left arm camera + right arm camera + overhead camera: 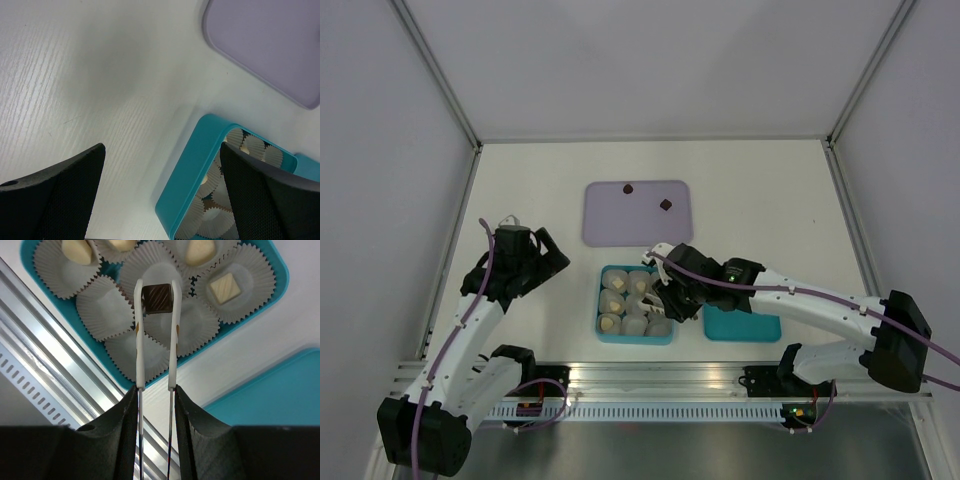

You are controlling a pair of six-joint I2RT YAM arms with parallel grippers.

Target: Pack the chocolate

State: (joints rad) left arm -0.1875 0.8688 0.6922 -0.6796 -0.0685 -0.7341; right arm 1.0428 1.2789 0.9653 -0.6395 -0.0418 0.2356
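Where the tweezers point(156, 340) end, a dark brown chocolate point(157, 298) sits pinched between the two white tips. It is a small square block with fine ridges across its glossy top. It hangs just over the pleated white cups point(107, 307) in the teal box point(277, 270). The right gripper point(155, 390) has its black fingers pressed onto the tweezers' arms, squeezing them together.

Four cream chocolates lie in cups of the box. One point(225, 287) is a flat square; the others point(199, 250) look rounder and are partly cut off at the edge of the right wrist view. Two more dark pieces point(665, 204) rest apart on the lavender tray point(610, 222), beyond the box.

The left gripper point(162, 145) hovers over the table point(75, 75) left of the box, fingers point(55, 200) spread wide, holding nothing. A teal lid point(745, 328) lies just right of the box.
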